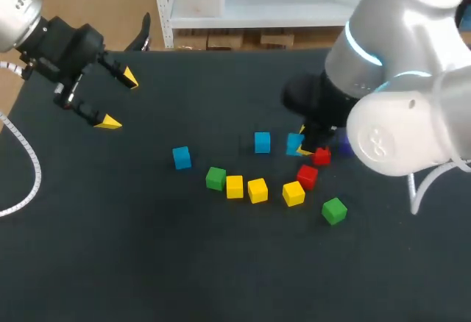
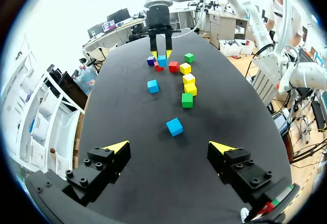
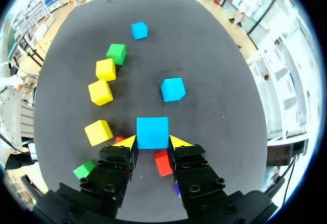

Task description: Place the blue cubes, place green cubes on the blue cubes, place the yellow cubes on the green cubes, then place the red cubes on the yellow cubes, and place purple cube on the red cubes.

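Note:
My right gripper (image 1: 302,144) (image 3: 153,142) is shut on a blue cube (image 1: 294,143) (image 3: 152,132) (image 2: 162,60), held up above the table. Two red cubes (image 1: 307,176) (image 1: 321,156) and a purple cube (image 1: 343,144) lie below it. A second blue cube (image 1: 262,142) (image 3: 173,89) sits just ahead of the fingers, and a third (image 1: 182,157) (image 2: 174,127) lies further left. Three yellow cubes (image 1: 234,187) (image 1: 257,190) (image 1: 293,193) form a row between two green cubes (image 1: 215,178) (image 1: 334,210). My left gripper (image 1: 119,100) (image 2: 169,147) hangs open and empty, high at the far left.
The dark table (image 1: 147,263) has bare cloth at the front and left. A white cable (image 1: 29,167) loops along the left edge. My right arm's bulky body (image 1: 397,116) overhangs the right side of the table.

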{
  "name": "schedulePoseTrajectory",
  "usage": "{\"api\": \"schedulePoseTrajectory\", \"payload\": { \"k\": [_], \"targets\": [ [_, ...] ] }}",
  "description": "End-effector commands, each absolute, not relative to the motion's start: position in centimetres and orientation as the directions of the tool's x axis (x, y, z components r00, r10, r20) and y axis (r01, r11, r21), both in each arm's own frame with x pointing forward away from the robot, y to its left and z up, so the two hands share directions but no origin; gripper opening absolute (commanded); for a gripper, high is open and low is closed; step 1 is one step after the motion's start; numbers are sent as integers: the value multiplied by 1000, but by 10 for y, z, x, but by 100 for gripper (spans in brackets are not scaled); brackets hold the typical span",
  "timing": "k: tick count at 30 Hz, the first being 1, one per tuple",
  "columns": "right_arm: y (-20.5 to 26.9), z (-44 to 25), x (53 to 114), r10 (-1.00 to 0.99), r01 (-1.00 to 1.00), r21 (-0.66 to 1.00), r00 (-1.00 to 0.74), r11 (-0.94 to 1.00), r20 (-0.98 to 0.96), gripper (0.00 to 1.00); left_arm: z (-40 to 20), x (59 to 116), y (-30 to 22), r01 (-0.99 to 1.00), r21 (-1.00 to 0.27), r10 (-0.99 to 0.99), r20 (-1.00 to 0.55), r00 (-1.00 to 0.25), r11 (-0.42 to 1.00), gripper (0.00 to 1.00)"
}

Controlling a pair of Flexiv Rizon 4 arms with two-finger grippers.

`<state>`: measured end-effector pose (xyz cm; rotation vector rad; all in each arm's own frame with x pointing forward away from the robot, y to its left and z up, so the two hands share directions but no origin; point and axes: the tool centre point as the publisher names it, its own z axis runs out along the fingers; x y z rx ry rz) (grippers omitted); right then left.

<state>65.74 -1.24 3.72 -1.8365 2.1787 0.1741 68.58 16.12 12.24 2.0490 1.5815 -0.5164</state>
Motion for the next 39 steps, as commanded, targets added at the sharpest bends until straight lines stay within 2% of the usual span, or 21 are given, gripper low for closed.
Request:
{"api": "schedulePoseTrajectory", "payload": {
  "k": [1, 39],
  "targets": [
    [-4, 30, 676, -952, -987, -57, -131, 152, -276, 0, 122, 686, 161, 967, 155, 779, -573, 256, -204, 100],
    [-1, -1, 702, -966, -993, -83, -56, 80, -253, 0, 122, 686, 161, 967, 155, 779, -573, 256, -204, 100]
  ]
}}
